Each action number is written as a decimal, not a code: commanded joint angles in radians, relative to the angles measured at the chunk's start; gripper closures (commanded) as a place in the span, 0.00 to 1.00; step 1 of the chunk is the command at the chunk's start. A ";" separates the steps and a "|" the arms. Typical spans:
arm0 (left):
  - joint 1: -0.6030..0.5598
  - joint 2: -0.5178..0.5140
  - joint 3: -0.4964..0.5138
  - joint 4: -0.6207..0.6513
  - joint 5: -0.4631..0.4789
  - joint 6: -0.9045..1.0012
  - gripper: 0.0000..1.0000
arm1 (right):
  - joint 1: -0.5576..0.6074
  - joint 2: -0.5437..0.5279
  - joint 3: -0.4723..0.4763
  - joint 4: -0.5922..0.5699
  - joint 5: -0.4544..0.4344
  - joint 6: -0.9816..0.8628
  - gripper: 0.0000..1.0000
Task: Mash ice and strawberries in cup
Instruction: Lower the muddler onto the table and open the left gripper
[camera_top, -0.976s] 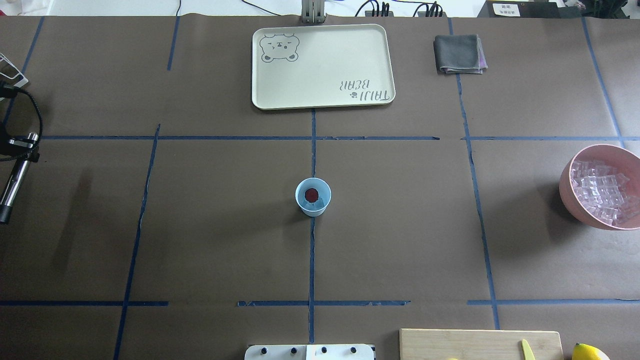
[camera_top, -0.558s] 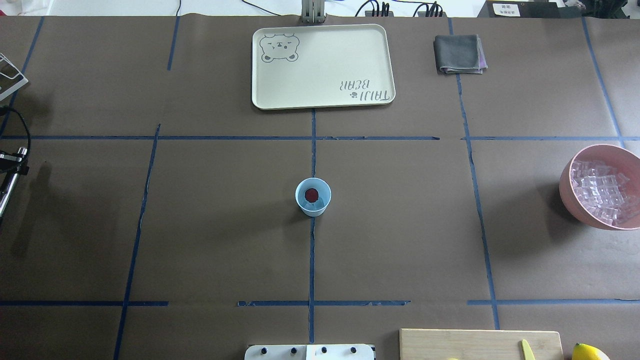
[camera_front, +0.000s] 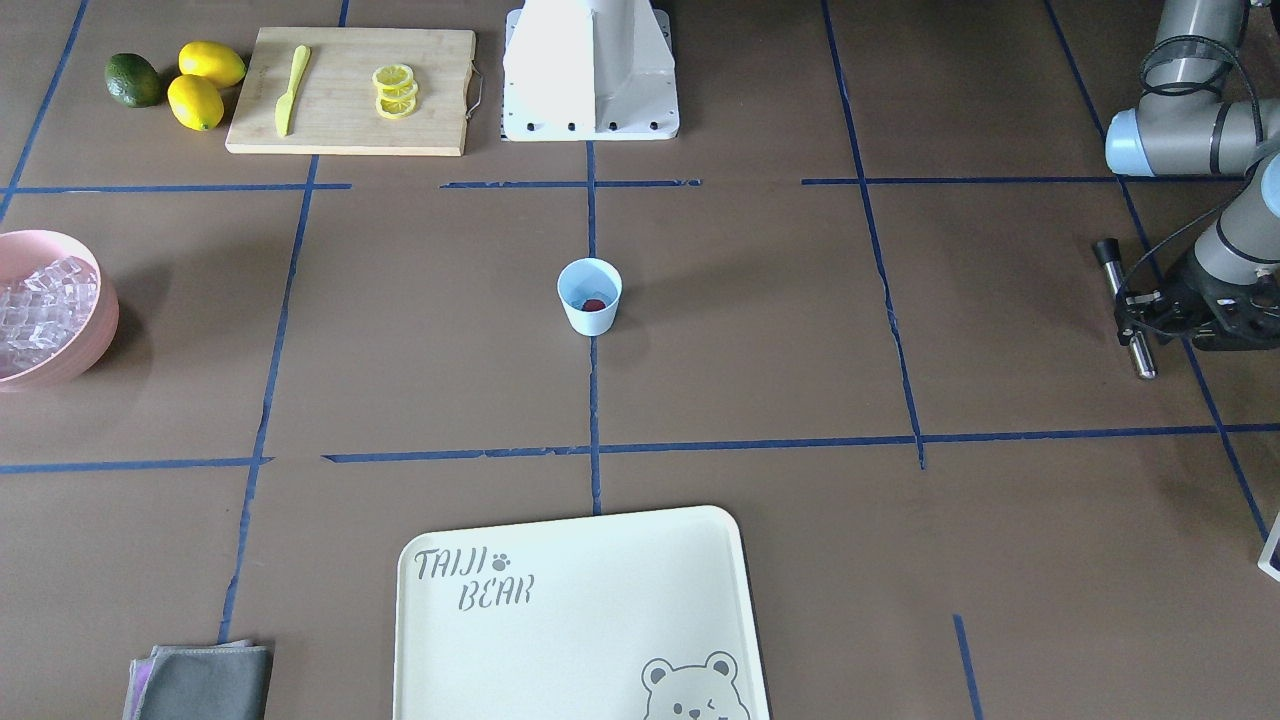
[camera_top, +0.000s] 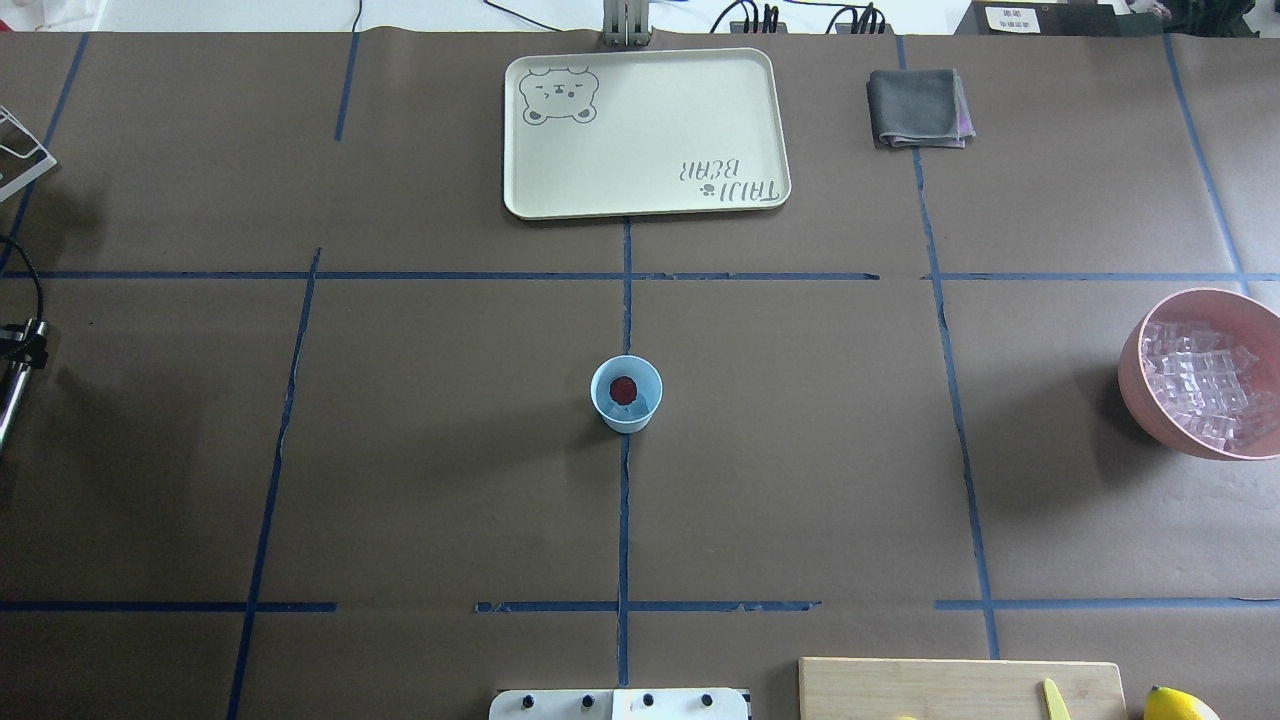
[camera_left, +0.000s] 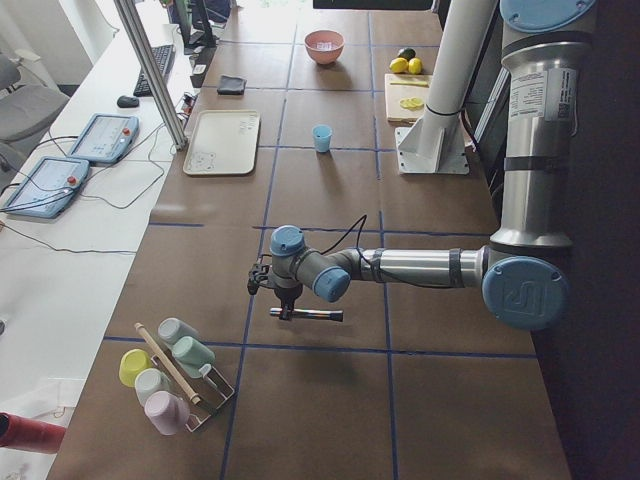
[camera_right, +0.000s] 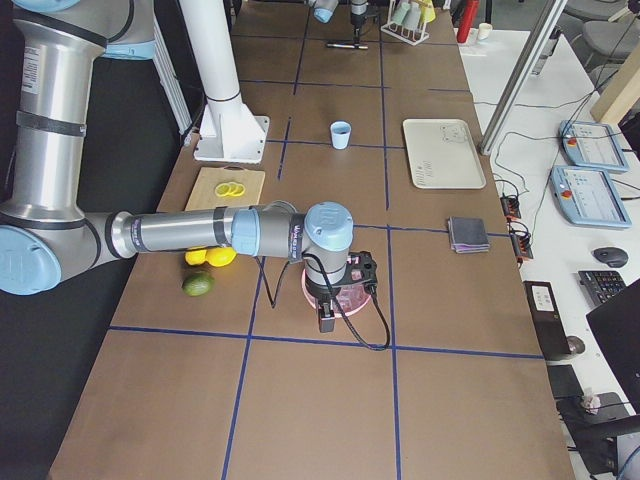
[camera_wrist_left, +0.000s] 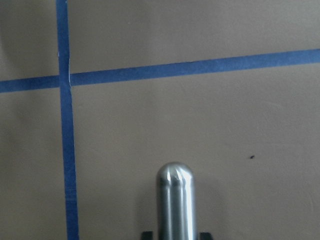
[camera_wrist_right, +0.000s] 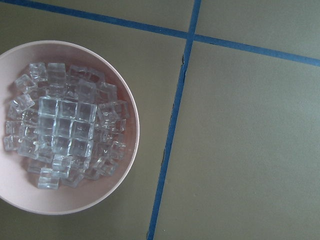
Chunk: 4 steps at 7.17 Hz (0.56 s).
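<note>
Mid-table: 1 cup (camera_top: 630, 422), 1 strawberry (camera_top: 624, 388); left end effector (camera_front: 1132, 318) has just let go of 1 muddler (camera_front: 1113, 275).

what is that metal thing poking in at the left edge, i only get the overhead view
observer: It is a metal rod, lying on the table between the left gripper's opening fingers, far off to the side of the cup.
operator: ok and where is the right arm, i see none of it
observer: It is out at the pink bowl. The right gripper hangs over it, and its wrist camera looks straight down on the ice cubes.
</note>
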 joint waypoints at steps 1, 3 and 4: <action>0.001 -0.002 -0.004 -0.001 -0.001 0.001 0.00 | 0.000 0.000 0.000 0.000 0.000 0.000 0.00; -0.095 -0.008 -0.012 0.012 -0.126 0.078 0.00 | 0.000 0.000 0.000 0.000 0.000 0.000 0.00; -0.190 -0.015 -0.017 0.101 -0.174 0.255 0.00 | 0.000 0.000 0.000 0.000 0.000 0.000 0.00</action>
